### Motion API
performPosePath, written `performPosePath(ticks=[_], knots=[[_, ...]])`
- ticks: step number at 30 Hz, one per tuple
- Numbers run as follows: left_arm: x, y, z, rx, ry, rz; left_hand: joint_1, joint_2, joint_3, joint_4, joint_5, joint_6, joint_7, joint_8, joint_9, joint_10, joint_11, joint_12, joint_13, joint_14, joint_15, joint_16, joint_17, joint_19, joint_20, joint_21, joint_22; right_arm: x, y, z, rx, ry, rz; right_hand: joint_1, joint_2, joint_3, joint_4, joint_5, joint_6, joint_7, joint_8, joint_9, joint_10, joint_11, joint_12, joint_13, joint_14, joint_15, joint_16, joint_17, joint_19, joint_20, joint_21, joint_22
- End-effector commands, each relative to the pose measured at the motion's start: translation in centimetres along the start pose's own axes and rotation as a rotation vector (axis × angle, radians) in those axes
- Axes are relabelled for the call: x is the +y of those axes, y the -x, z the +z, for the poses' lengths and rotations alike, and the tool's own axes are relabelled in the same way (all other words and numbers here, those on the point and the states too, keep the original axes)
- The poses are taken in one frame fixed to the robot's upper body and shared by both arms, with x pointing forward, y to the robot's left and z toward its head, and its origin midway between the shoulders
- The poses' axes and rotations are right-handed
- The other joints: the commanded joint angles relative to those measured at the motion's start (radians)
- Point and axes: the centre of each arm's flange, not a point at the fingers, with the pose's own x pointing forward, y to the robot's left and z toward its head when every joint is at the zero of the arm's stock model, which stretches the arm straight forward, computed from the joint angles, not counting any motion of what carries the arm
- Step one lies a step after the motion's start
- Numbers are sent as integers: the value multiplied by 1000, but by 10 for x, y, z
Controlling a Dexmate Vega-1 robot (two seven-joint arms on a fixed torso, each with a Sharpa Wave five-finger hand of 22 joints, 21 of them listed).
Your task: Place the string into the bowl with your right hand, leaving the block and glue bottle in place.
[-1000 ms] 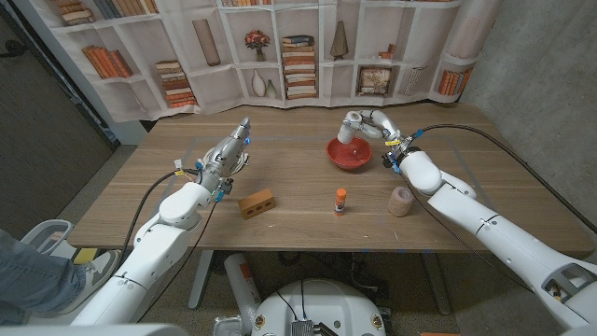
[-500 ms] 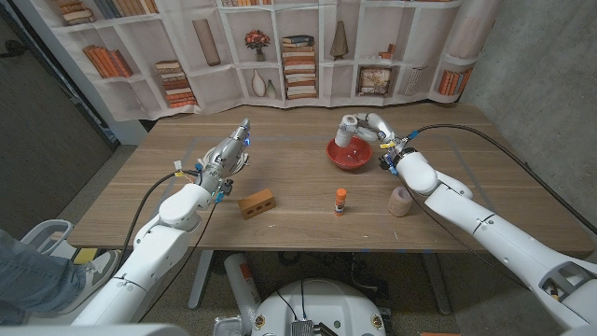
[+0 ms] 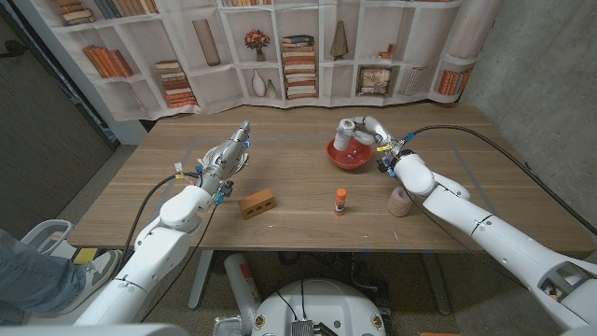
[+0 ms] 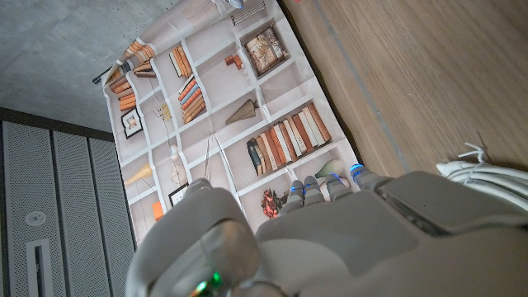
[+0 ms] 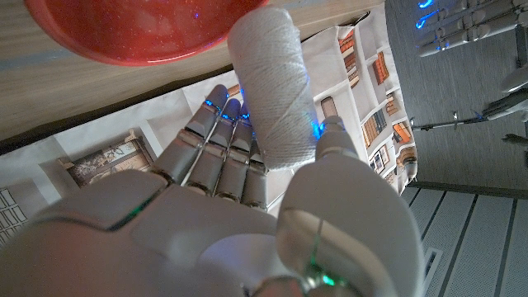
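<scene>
Printed bookshelf backdrop (image 3: 280, 56) behind wooden table (image 3: 298, 219), grey concrete wall (image 3: 550, 65) alongside.

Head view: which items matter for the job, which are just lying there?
Job: white spool of string held by right robot hand; red bowl.
Lying about: brown wooden block, orange-capped glue bottle, tan cylindrical roll.

bowl (image 5: 140, 33): cut off by frame edge in right wrist view | string (image 5: 272, 91): base behind fingers (image 5: 223, 157)

Bowl (image 3: 350, 155) mouth partly hidden by spool; block (image 3: 256, 203), glue bottle (image 3: 340, 200) (front, near edge) well apart
</scene>
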Motion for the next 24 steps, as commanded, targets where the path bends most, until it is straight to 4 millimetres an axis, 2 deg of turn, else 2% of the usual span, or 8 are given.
performPosePath(ticks=[1,8,24], knots=[[1,1,-2,4,3,0,3,6,-5,2,1,4,-3,-2,5,-4,-2,-3,3,-41,-3,-1,4,-109,-3,-2,4,10,-2,-2,15,72,8,43,34,4,0,1,103,-105,-4,1,1,-4,-3,0,-12,-72,-8,0,-7,-67,-4,-1],[1,1,-2,7,1,-3,4,7,-7,2,0,4,-4,-2,5,-3,-2,-2,3,-40,-3,-1,4,-108,-4,-1,4,10,-1,-4,24,83,1,44,33,4,0,1,104,-108,-6,2,0,-13,-6,1,-21,-72,-8,0,-15,-65,-9,-1],[-2,-1,-1,18,-9,-10,6,8,-10,2,0,4,-5,-2,5,-4,-2,-3,3,-41,-3,-1,4,-111,-1,-2,4,16,-2,-15,54,82,19,44,31,3,0,1,100,-111,-11,2,-17,-9,-17,1,-37,-70,-9,-2,-26,-65,-15,-2]])
